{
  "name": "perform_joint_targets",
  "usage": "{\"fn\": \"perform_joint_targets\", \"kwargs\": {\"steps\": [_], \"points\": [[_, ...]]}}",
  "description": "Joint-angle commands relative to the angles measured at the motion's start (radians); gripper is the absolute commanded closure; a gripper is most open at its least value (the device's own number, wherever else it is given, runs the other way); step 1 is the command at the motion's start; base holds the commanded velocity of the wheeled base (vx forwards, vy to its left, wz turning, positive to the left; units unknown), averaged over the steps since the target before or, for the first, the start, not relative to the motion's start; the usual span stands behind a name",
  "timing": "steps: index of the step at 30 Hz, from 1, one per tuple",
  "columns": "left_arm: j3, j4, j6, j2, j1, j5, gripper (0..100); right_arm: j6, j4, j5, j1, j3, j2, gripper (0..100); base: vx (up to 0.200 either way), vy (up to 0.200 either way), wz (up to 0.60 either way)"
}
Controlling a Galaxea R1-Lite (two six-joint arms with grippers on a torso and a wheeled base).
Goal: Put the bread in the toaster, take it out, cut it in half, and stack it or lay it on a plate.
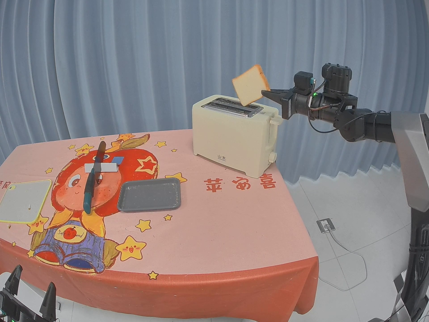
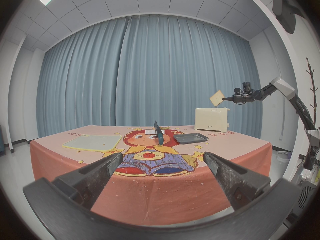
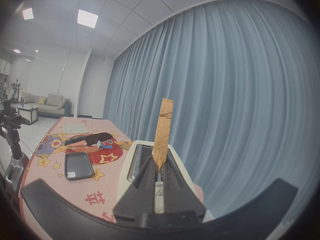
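Bread slice stood on edge, tilted, lower corner toward toaster slot. Right gripper clamped its edge, arm stretched level.

In the head view the left gripper is cut by the bottom edge, so just its two tips rise into the picture, and the cutting board runs off the left edge. From the right wrist, the lower edge of the bread is hidden between the clamped jaws of the right gripper, which also cover the near end of the toaster. Whether the bread's low corner touches the toaster's slot cannot be told.
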Motion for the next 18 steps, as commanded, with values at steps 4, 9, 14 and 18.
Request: {"fn": "perform_joint_targets", "kwargs": {"steps": [4,9,14,18], "points": [[0.018,0.000,0.000,0.001,0.000,0.001,0,-0.011,-0.003,0.001,0.014,0.047,-0.010,100,0.000,0.000,0.00],[0.018,0.000,0.000,0.001,0.000,0.001,0,-0.014,-0.001,0.001,0.012,0.048,-0.009,100,0.000,0.000,0.00],[0.018,0.000,0.000,0.001,0.000,-0.001,0,-0.014,0.000,0.001,0.012,0.042,-0.007,100,0.000,0.000,0.00],[0.018,0.000,0.000,0.001,0.000,0.001,0,-0.014,0.008,0.001,0.012,0.033,-0.005,100,0.000,0.000,0.00]]}}
